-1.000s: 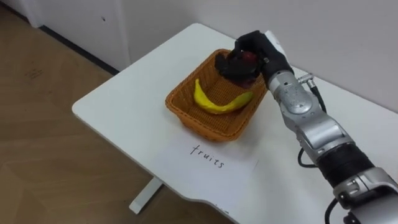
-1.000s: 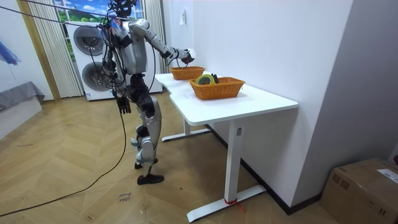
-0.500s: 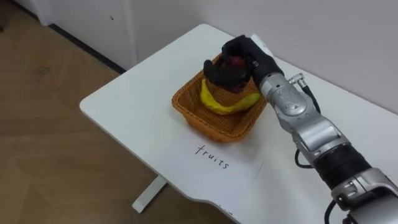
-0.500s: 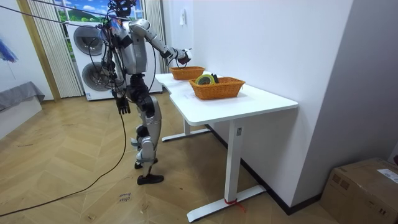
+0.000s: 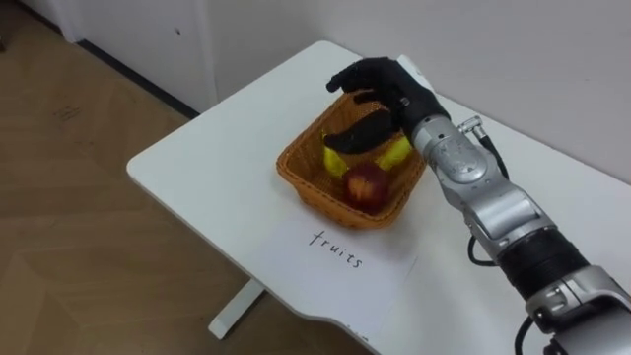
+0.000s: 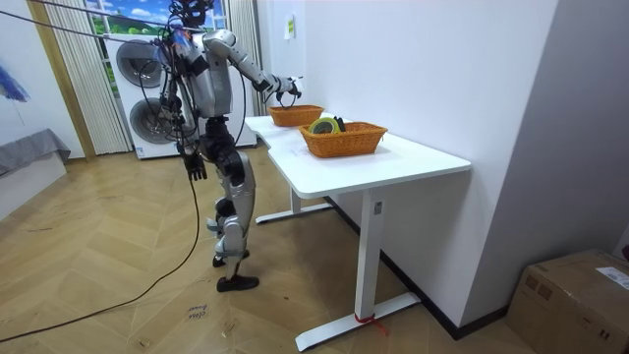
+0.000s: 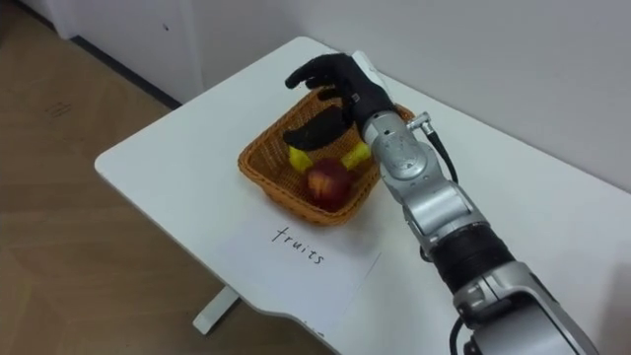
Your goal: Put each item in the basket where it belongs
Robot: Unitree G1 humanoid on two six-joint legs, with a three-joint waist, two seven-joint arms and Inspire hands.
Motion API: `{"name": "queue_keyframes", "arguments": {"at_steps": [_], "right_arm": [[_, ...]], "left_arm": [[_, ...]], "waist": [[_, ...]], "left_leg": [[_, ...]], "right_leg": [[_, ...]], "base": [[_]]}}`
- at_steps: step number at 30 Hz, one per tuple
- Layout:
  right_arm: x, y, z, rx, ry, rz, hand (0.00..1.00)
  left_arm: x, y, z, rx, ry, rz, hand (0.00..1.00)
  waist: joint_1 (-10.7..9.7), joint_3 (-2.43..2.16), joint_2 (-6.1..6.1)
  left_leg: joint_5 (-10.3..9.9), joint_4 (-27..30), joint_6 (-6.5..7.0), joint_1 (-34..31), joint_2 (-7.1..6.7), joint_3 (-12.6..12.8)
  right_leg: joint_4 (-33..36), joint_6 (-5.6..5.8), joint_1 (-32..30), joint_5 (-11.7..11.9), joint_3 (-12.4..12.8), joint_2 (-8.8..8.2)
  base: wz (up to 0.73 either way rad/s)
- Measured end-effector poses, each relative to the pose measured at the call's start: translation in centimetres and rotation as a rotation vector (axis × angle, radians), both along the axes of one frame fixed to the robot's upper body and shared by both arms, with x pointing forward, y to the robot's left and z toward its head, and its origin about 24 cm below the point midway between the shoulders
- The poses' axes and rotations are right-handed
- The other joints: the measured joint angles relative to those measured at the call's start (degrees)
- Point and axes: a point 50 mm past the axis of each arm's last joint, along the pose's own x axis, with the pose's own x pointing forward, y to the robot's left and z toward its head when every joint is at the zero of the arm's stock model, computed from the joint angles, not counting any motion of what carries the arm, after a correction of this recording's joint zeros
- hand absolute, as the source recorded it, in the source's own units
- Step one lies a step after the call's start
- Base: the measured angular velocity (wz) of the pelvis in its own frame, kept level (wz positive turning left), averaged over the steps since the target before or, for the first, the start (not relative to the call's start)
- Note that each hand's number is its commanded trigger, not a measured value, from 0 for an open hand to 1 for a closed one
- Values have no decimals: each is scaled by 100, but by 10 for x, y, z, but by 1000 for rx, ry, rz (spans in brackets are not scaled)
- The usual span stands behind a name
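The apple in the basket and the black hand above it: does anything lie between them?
Yes. In the left eye view the banana lies in the basket between the open right hand and the apple, partly covered by the hand.

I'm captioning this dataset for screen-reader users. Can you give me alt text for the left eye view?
The robot's right hand hovers open over an orange wicker basket holding a red apple and a banana. The basket stands on a white table, with a handwritten paper label in front of it.

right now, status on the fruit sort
Right hand open over the fruit basket. Apple in it, beside the banana. Left hand hangs at the robot's side. Nothing blocking.
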Motion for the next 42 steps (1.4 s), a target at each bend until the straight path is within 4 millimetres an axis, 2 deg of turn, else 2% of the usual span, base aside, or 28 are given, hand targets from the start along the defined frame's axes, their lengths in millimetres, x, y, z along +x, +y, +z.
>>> {"name": "queue_keyframes", "arguments": {"at_steps": [4,8,13,25,31,34,39,42], "right_arm": [[0,0,0,-3,-1,0,0],[0,0,0,-5,-2,-2,0],[0,-1,0,-8,-2,-4,0],[2,-15,4,-39,-31,-58,0],[3,-18,5,69,-2,-83,0],[5,-26,14,135,-23,-118,0],[5,-43,47,235,-141,-160,0],[0,-56,67,312,-220,-179,0]], "left_arm": [[0,0,0,0,1,0,0],[-1,0,0,-1,3,-1,0],[-3,1,0,0,4,-3,0],[-6,3,1,5,8,6,0],[-5,5,0,10,26,11,0],[-5,4,-1,7,23,14,0],[-8,4,1,7,10,36,0],[-10,6,1,10,14,58,0]], "waist": [[-12,7,-20],[-67,37,-108],[-143,31,-211],[-143,18,-205],[-176,16,-203],[-292,10,-191],[-532,-27,-127],[-731,-40,-32]], "left_leg": [[0,-15,0,7,-2,1],[0,-20,1,53,-60,-55],[-10,-5,20,99,-81,-122],[-31,18,23,31,-64,-126],[-30,26,27,77,-52,-104],[-34,16,32,31,-60,-123],[-38,25,37,97,-61,-71],[-41,9,43,176,-61,-42]], "right_leg": [[-7,6,14,-4,4,-4],[-16,27,64,-28,1,-4],[-14,51,125,-42,-47,-16],[10,51,70,-42,-18,-11],[13,53,70,-36,17,-19],[13,56,66,-35,9,-19],[-2,64,75,-29,91,-10],[-7,71,149,-26,153,-11]], "base": [[0],[4],[4],[-1],[-2],[3],[-3],[-5]]}}
